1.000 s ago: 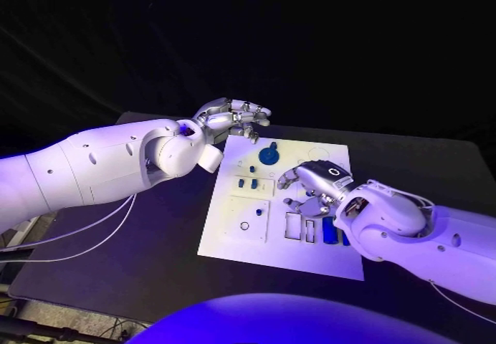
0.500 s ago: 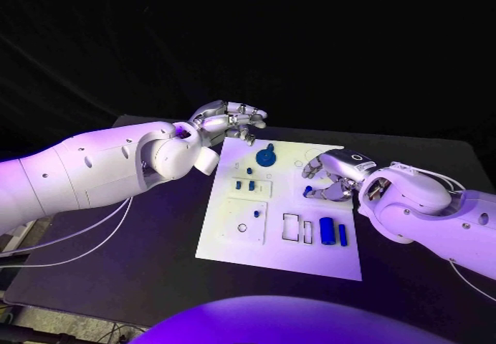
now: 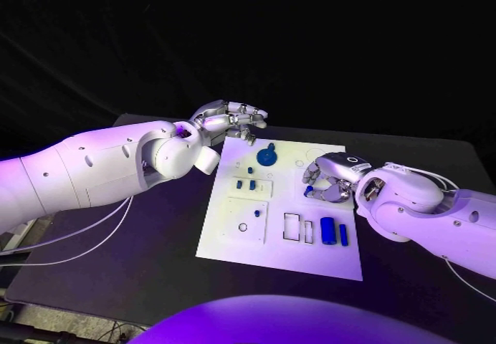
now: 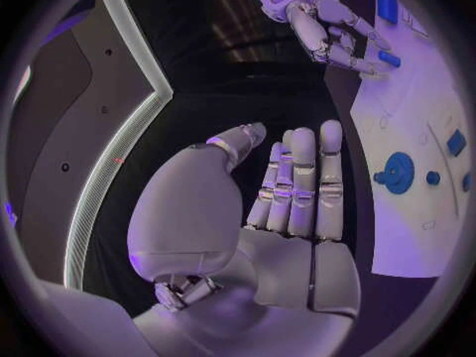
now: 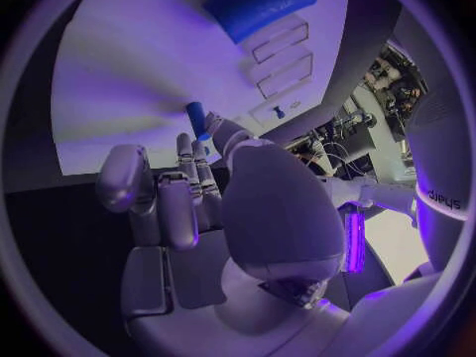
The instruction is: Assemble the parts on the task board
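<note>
The white task board (image 3: 233, 240) lies mid-table. On it are a blue round disc (image 3: 269, 155), small blue pieces (image 3: 246, 184), a small blue peg (image 3: 257, 212), a blue cylinder (image 3: 327, 231) and a blue bar (image 3: 342, 234). My right hand (image 3: 331, 175) hovers over the board's right side and reaches for a short blue peg (image 3: 308, 190) still standing on the board; this peg (image 5: 195, 117) pokes out beyond the fingers (image 5: 186, 155). My left hand (image 3: 229, 118) hangs over the board's far left corner, holding nothing, its fingers (image 4: 302, 182) straight and side by side.
Two rectangular slots (image 3: 299, 228) lie beside the blue cylinder, and a small ring (image 3: 242, 228) marks the board's left half. Black table (image 3: 135, 244) surrounds the board. The left wrist view also takes in the disc (image 4: 400, 172) and my right hand (image 4: 317, 24).
My right hand has pulled back from the board's middle toward its right side, where it reaches for the short blue peg. The left hand has hardly moved.
</note>
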Available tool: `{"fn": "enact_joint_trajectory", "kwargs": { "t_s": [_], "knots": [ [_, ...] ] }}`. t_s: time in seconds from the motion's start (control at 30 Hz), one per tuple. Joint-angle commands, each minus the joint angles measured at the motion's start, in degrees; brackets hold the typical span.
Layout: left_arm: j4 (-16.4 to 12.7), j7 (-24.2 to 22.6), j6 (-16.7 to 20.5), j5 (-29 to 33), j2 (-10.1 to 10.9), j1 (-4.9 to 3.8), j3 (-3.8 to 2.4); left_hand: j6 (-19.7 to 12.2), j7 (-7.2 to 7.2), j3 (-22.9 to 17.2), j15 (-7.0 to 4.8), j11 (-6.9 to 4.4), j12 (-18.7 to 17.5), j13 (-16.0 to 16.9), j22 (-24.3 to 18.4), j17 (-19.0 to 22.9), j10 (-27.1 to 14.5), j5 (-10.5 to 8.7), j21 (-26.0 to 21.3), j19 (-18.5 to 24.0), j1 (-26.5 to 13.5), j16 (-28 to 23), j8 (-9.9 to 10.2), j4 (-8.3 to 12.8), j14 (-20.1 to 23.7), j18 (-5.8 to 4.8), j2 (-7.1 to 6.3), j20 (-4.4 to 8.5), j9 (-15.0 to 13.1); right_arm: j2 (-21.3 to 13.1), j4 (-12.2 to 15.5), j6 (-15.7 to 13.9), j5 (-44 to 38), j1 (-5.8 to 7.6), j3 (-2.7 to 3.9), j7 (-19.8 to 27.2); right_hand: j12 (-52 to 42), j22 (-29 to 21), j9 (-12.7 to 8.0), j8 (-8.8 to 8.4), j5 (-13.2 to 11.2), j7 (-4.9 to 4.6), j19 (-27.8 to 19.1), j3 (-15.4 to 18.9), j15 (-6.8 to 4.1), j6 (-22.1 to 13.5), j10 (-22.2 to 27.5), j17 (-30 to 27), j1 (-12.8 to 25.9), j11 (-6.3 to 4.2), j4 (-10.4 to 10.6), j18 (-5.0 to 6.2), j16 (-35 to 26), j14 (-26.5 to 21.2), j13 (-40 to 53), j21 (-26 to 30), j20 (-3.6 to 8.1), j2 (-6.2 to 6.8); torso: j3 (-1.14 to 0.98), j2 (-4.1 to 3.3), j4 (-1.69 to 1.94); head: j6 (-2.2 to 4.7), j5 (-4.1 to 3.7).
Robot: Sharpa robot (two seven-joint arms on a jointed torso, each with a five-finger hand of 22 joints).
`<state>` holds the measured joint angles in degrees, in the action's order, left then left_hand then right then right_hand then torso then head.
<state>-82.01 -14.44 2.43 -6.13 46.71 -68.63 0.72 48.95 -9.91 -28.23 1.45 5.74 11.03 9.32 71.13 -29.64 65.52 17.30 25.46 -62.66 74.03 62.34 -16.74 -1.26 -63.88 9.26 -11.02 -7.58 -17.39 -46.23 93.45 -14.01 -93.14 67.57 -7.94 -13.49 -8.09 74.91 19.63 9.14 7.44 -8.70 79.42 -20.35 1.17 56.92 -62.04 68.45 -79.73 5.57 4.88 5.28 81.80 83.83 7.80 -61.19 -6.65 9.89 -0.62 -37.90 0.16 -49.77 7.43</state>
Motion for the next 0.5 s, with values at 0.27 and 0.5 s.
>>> {"fn": "enact_joint_trajectory", "kwargs": {
  "t_s": [0.27, 0.5],
  "knots": [
    [-0.2, -0.1, -0.9, 0.0, 0.0, -0.07, -0.03, -0.2, 0.07, 0.3, 0.18, 0.06, 0.3, 0.1, -0.1, 0.1, -0.2, 0.2, -0.4, -0.6, 0.3, -0.3, -0.3, 0.2, 0.3, 1.04, 0.26, 0.0, 0.0, 0.5, -0.5, 2.4, -0.8, -0.48, -0.07, -0.2, 1.0, 3.5, 0.0, 1.42, -2.3, 0.59, 1.1, -8.2, -1.04, 2.7, -5.2, 1.1, 0.9, -0.86, 1.0, 0.26, 0.9, 2.1, -0.4, -1.6, 0.59, 1.49, -0.04, 0.02, -0.08, -0.23, 0.11],
    [-0.2, 0.0, -0.9, 0.0, 0.0, -0.07, -0.03, -0.2, 0.08, 0.4, 0.19, 0.06, 0.4, 0.1, -0.1, 0.1, -0.2, 0.18, -0.4, -0.6, 0.2, -0.3, -0.4, 0.1, 0.3, 1.04, 0.35, -0.01, -0.1, 0.8, -0.4, 1.5, -0.9, -0.77, -0.1, -0.3, 1.3, 4.0, 1.0, 2.66, -2.8, 1.3, 1.5, -11.7, -1.66, 4.1, -7.8, 1.7, 1.1, -1.62, 0.6, 0.09, 1.2, 2.3, -0.1, -2.5, 1.14, 1.33, -0.04, 0.1, -0.03, -0.23, 0.03]
  ]
}}
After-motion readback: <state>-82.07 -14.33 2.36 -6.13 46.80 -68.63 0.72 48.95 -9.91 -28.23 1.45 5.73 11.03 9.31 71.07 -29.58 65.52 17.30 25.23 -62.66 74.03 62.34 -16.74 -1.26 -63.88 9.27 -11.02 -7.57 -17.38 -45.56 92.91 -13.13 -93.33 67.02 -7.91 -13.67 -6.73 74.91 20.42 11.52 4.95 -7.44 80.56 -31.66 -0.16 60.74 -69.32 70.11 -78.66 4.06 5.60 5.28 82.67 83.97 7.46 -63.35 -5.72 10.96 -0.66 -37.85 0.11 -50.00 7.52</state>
